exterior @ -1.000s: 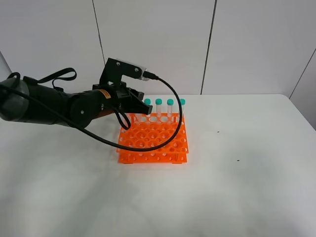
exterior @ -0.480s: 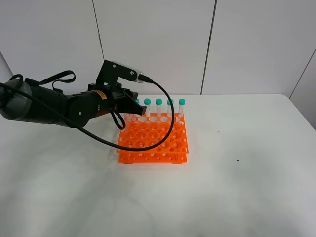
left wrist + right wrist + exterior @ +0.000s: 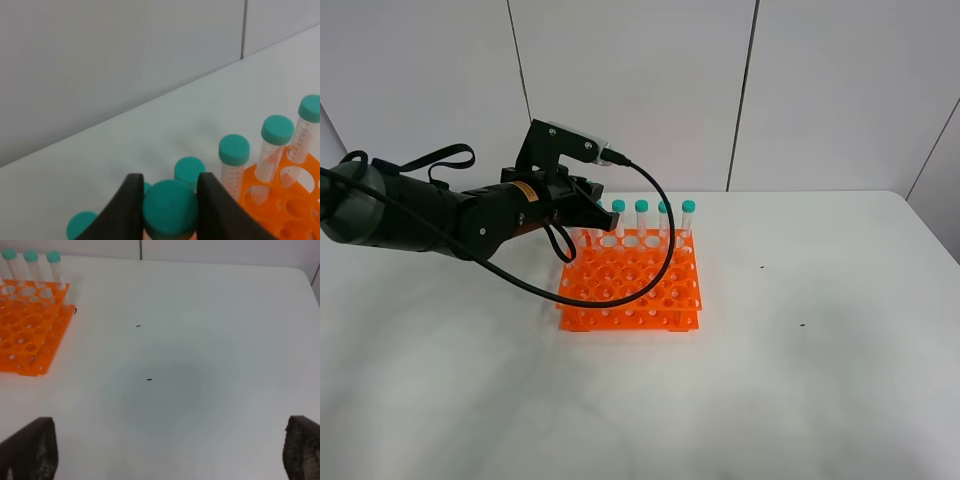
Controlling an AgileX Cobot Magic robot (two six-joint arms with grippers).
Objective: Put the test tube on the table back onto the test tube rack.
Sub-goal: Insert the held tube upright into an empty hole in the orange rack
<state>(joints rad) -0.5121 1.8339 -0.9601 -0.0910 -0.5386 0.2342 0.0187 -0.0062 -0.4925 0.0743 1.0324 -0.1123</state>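
Since a second ago: left arm is pulling back off the rack's rear row, toward the left of the high view. Almost no shift over the last half second.

- the test tube [image 3: 170,212]: being held by its teal cap in the left gripper [image 3: 170,192]. Jaws are clamping on the cap, one black finger [image 3: 127,205] on each side. Only the cap is showing in the left wrist view. Body and tip are hidden, so I can't tell whether it's seated in a hole.
- In the high view the left gripper [image 3: 588,205] is hovering over the rear left corner of the test tube rack [image 3: 630,285], and the tube itself is hidden behind it.
- Other capped tubes: four are standing upright in the rear row [image 3: 641,215], to the right of the gripper. The wrist view is showing one more cap just behind the held one [image 3: 190,169] and another at the frame edge [image 3: 82,225].
- Black cable [image 3: 665,230] is looping from the wrist camera down across the rack.
- Rack is sitting on the table [image 3: 800,380], left of centre, towards the back.
- right gripper [image 3: 165,450]: jaws are standing wide apart, holding nothing, over bare table well to the right of the rack [image 3: 25,340]. It's out of frame in the high view.
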